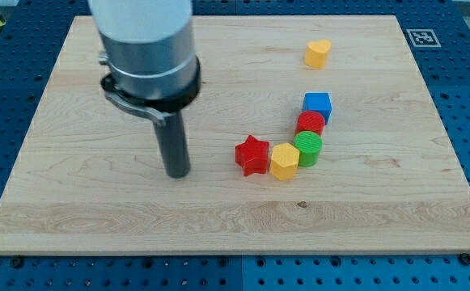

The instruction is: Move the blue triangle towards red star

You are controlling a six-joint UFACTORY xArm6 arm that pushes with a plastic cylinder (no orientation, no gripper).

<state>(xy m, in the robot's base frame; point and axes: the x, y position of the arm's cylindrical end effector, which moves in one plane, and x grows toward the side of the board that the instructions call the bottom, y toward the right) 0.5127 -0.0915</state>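
A pale wooden board lies on a blue pegboard table. I carry no jaws, only my tip, touching nothing. To its right sits the red star, then the yellow block. No blue triangle is visible; only a blue cube.

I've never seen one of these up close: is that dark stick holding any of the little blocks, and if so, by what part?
Nothing is held. My tip rests on the board, apart from every block; the nearest, the red star, lies to the view's right of it.
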